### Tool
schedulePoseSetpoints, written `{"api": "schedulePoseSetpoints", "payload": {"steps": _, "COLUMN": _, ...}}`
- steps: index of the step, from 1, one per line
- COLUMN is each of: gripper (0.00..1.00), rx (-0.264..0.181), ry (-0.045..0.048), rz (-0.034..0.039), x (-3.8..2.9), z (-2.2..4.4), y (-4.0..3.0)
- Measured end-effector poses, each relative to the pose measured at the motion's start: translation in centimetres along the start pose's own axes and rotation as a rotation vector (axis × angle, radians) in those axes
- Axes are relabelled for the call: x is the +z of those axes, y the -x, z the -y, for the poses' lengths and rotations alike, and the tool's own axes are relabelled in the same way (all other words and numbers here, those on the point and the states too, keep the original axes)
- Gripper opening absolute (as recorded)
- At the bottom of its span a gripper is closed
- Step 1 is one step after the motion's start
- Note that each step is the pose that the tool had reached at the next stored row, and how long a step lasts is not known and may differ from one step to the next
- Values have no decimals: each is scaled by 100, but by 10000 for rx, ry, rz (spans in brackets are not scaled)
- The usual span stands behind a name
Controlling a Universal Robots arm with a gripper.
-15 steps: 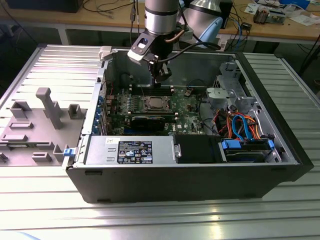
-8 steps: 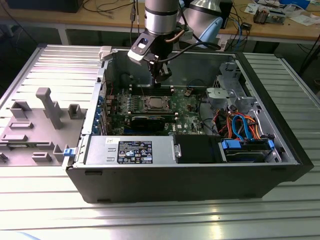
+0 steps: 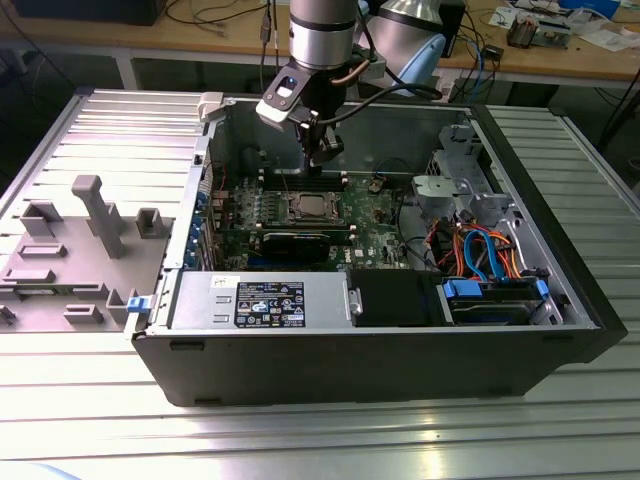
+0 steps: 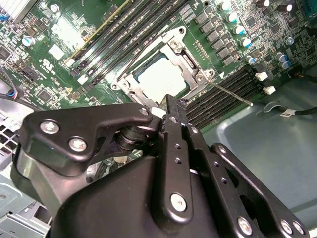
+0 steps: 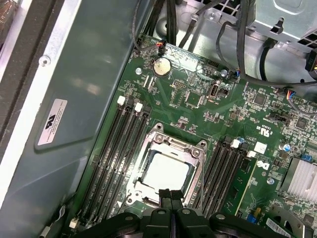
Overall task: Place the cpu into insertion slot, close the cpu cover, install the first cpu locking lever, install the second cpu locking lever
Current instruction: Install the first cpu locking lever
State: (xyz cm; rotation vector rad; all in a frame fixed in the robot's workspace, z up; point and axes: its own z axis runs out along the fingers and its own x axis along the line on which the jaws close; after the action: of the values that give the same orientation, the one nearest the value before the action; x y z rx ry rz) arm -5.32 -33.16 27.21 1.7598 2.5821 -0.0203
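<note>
The cpu [image 5: 166,171] lies flat in its socket on the green motherboard [image 5: 198,99], its silver top showing through the window of the cpu cover [image 5: 171,144]. The cover is folded down around the chip [image 4: 161,77]. A thin wire locking lever [image 4: 230,93] sticks out from one socket corner over the memory slots. My gripper [image 5: 171,194] hangs just above the socket's edge, its two black fingers pressed together with nothing between them. In the exterior view the gripper [image 3: 322,155] hovers over the cpu [image 3: 305,207] inside the open case.
The open computer case [image 3: 560,290] surrounds the board with metal walls. Memory slots [image 5: 114,148] flank the socket on both sides. A power supply [image 3: 260,300], drive cage [image 3: 490,300] and cable bundles [image 3: 480,250] fill the near side. A grey fixture [image 3: 90,215] stands on the exterior view's left.
</note>
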Motion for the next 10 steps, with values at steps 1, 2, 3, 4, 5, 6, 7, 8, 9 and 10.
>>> {"api": "schedulePoseSetpoints", "payload": {"steps": 1, "gripper": 11, "rx": 0, "ry": 0, "rz": 0, "x": 0, "z": 0, "y": 0}}
{"api": "schedulePoseSetpoints", "payload": {"steps": 2, "gripper": 11, "rx": 0, "ry": 0, "rz": 0, "x": 0, "z": 0, "y": 0}}
{"api": "schedulePoseSetpoints", "payload": {"steps": 3, "gripper": 11, "rx": 0, "ry": 0, "rz": 1, "x": 0, "z": 0, "y": 0}}
{"api": "schedulePoseSetpoints", "payload": {"steps": 4, "gripper": 11, "rx": -1, "ry": 0, "rz": 0, "x": 0, "z": 0, "y": 0}}
{"api": "schedulePoseSetpoints", "payload": {"steps": 5, "gripper": 11, "rx": 0, "ry": 0, "rz": 0, "x": 0, "z": 0, "y": 0}}
{"api": "schedulePoseSetpoints", "payload": {"steps": 6, "gripper": 11, "rx": -1, "ry": 0, "rz": 1, "x": 0, "z": 0, "y": 0}}
{"api": "schedulePoseSetpoints", "payload": {"steps": 7, "gripper": 11, "rx": -1, "ry": 0, "rz": 1, "x": 0, "z": 0, "y": 0}}
{"api": "schedulePoseSetpoints", "payload": {"steps": 8, "gripper": 11, "rx": 0, "ry": 0, "rz": 0, "x": 0, "z": 1, "y": -1}}
{"api": "schedulePoseSetpoints", "payload": {"steps": 9, "gripper": 11, "rx": 1, "ry": 0, "rz": 0, "x": 0, "z": 3, "y": -2}}
{"api": "schedulePoseSetpoints", "payload": {"steps": 10, "gripper": 11, "rx": 0, "ry": 1, "rz": 0, "x": 0, "z": 23, "y": -9}}
